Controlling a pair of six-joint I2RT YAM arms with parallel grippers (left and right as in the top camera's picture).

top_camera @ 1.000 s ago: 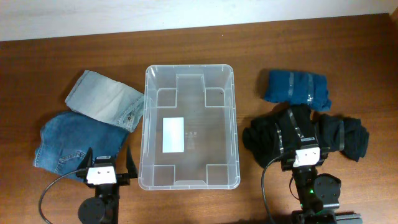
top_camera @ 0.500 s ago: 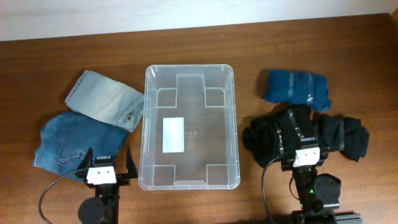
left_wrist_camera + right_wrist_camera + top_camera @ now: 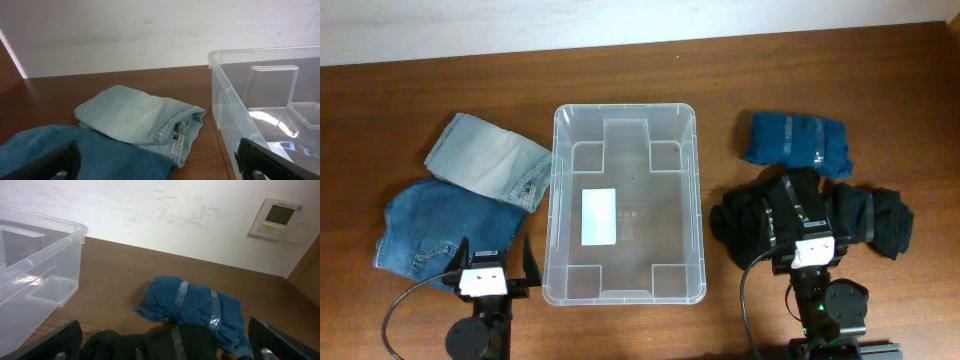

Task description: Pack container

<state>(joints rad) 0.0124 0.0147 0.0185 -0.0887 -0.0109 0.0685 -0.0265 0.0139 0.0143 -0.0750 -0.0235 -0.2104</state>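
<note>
**At table centre, the container sits between two piles of clothes**

Down the middle of the table [image 3: 880,80] lies the container [image 3: 650,200], long side running away from the arms, with its white label [image 3: 599,217] on the floor among the moulded recesses.

Over on the left are folded pale denim [image 3: 488,160] and, nearer the arm, darker jeans [image 3: 425,225] — the two overlap.

On the right, a blue bundle [image 3: 797,142] with silvery strips lies beyond a black garment [image 3: 750,225].

Left gripper [image 3: 157,162] is held well above the table by the container's near-left corner, fingers spread wide, nothing between them.

Right gripper [image 3: 167,342] — jaws just as wide, nothing gripped — hovers at the black garment's near edge.
</note>
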